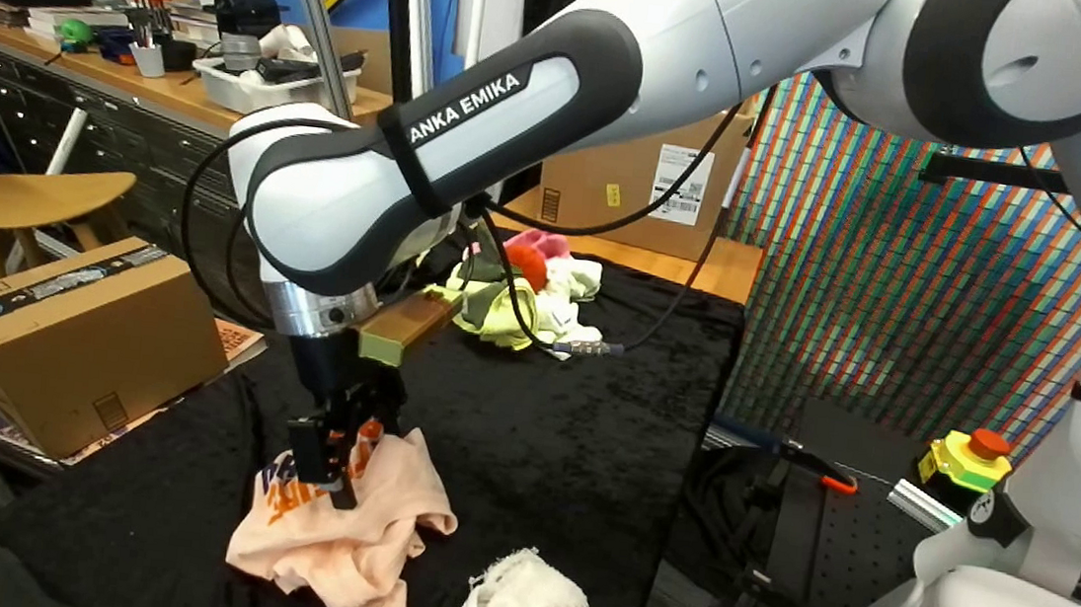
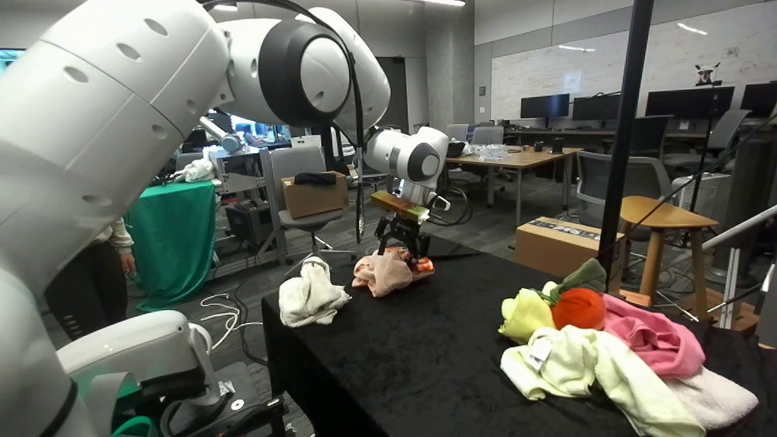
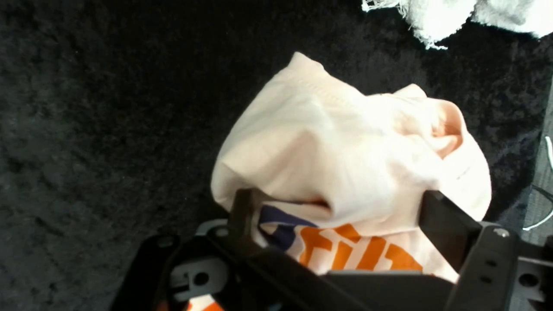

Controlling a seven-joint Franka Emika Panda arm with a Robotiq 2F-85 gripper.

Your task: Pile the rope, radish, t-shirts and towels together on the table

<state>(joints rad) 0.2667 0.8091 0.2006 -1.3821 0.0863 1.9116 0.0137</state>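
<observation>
A peach t-shirt with orange and purple print (image 1: pixel 379 536) lies crumpled on the black-covered table (image 1: pixel 547 443); it also shows in the wrist view (image 3: pixel 328 142). My gripper (image 3: pixel 339 196) is open, its fingers wide apart, down at the t-shirt with fabric between them. A frayed white towel (image 2: pixel 311 297) lies near the t-shirt at the table edge. At the other end, a red radish with green leaves (image 2: pixel 580 308) sits in a pile with a yellow-green cloth (image 2: pixel 525 318), a pink cloth (image 2: pixel 655 340), a pale yellow cloth (image 2: pixel 643 382) and a whitish cloth (image 2: pixel 716 394). I cannot make out a rope.
A cardboard box (image 1: pixel 90 349) stands beside the table, and a larger one (image 1: pixel 601 185) stands behind the pile. A black pole (image 2: pixel 625 121) rises near the pile. An emergency stop (image 1: pixel 967 459) sits near the robot base.
</observation>
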